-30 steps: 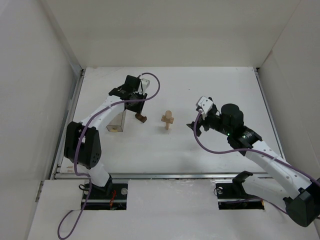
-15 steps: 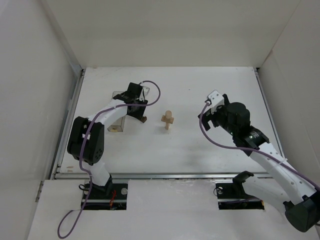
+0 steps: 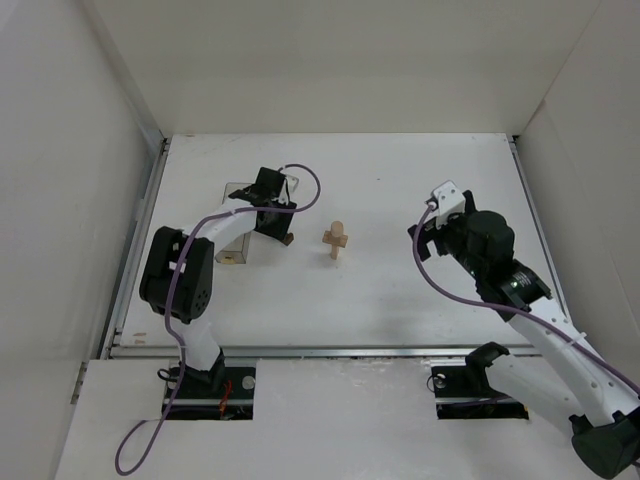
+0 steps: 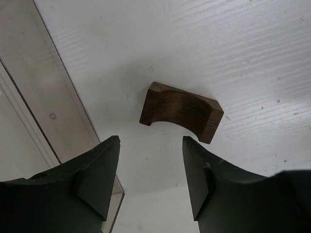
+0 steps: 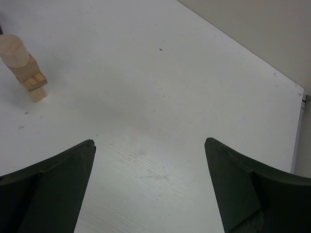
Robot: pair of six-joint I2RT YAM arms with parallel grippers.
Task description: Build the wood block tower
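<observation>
The wood block tower (image 3: pixel 337 240) is a pale tan post with a crosspiece, standing mid-table; it also shows at the left edge of the right wrist view (image 5: pixel 22 63). A dark brown arch block (image 4: pixel 181 112) lies on the table left of the tower (image 3: pixel 286 239). My left gripper (image 4: pixel 150 141) hovers just short of the arch block, open, with nothing between its fingers (image 3: pixel 278 225). My right gripper (image 5: pixel 149 141) stands wide open over bare table, well to the right of the tower (image 3: pixel 418 240).
A clear plastic box (image 3: pixel 235 235) stands left of the arch block, close beside my left fingers (image 4: pixel 48 107). The table's right edge (image 5: pixel 296 131) and the white enclosure walls (image 3: pixel 100 150) bound the workspace.
The left jaws have spread apart and come down toward the arch block, which still lies free on the table. The right arm has drawn back to the right, away from the tower.
</observation>
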